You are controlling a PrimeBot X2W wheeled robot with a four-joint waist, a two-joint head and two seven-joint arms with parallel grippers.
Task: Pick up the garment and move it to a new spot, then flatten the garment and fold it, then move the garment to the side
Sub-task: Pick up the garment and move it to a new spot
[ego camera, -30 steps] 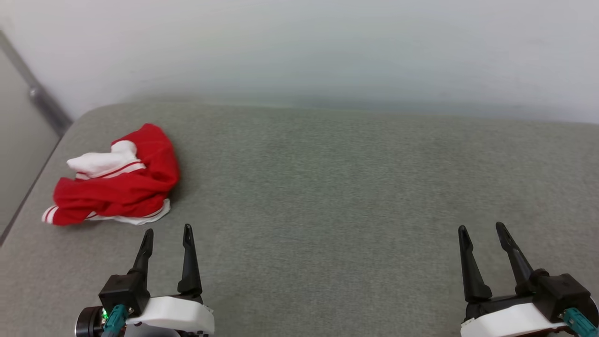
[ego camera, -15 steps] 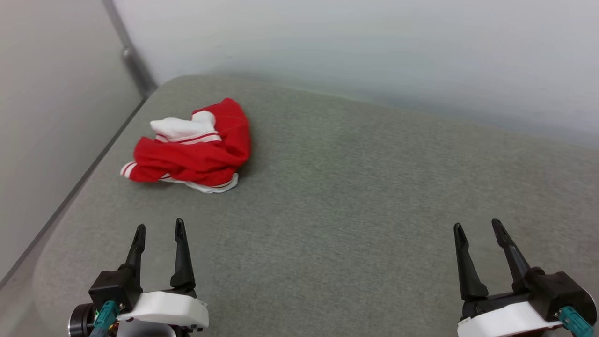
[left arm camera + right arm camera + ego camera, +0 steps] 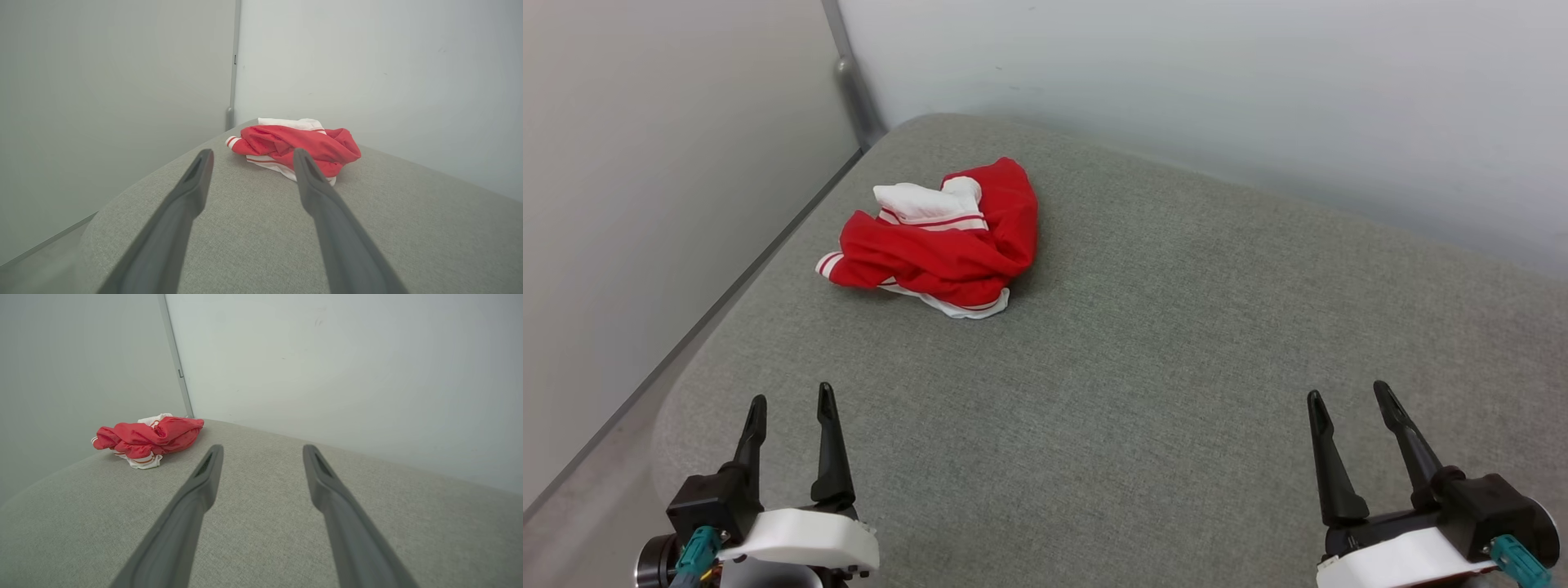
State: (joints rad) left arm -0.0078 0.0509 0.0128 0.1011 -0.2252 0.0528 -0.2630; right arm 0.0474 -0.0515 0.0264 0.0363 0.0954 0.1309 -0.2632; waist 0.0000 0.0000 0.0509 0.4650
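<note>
Camera has swung left, not the cloth: red jersey shirt lies in the same crumpled heap on the grey cushion, just nearer mid-frame in the head view now. It sits close to the cushion's left edge and back corner, with the white sleeve on top. No lettering visible.

Left gripper and right gripper hold as before, raised and near the front edge, fingers spread wide, empty, and well apart from the shirt.

Step looks like the reach for the first pickup. The left arm is nearer, and its wrist view has the heap almost dead ahead. Best to come down over the raised red bulk, not the thin white hem at the near side, and close on a thick fold. Then lift high enough that loose ends clear, and carry toward the open middle, away from the wall.
</note>
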